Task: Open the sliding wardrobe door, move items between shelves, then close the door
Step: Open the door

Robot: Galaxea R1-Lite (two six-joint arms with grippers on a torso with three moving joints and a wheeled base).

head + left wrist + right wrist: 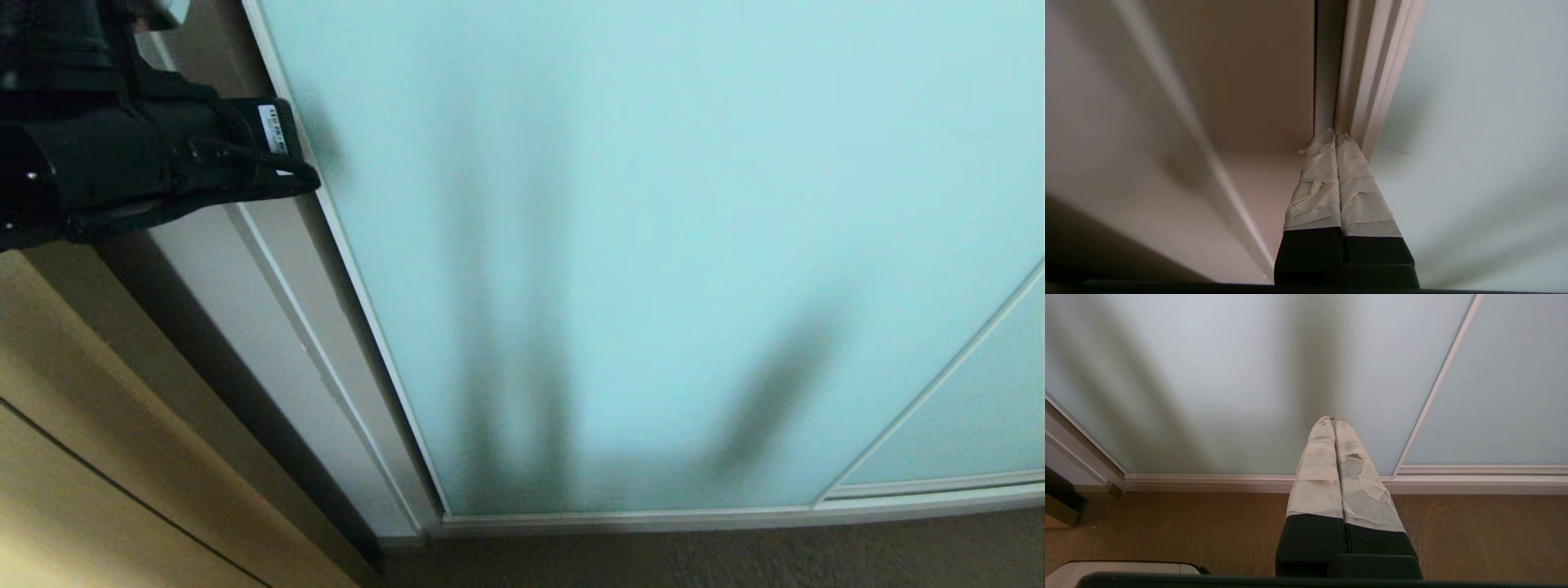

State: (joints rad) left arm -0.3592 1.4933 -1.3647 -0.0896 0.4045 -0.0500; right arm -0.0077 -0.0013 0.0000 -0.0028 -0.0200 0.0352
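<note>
So the left gripper (1335, 136) has its jaws pressed shut with nothing in them, tips wedged at the sliding wardrobe door (653, 245) frame edge, around 10 o'clock from the pane's middle, probably to shove it sideways. Right gripper (1334, 424), jaws closed and empty, idles well above the floor (1167, 526). Door's still closed, so shelves and cushion are hidden behind the frosted glass.

2 frosted glass door panels (653, 245), 2 pincers (1336, 134), 1 tan wood door (98, 457), 1 wood floor (1167, 526)

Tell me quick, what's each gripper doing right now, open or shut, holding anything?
Left gripper: shut, holding nothing, tips at the left edge of the sliding wardrobe door.
Right gripper: shut, holding nothing, pointing at the door's lower part.
</note>
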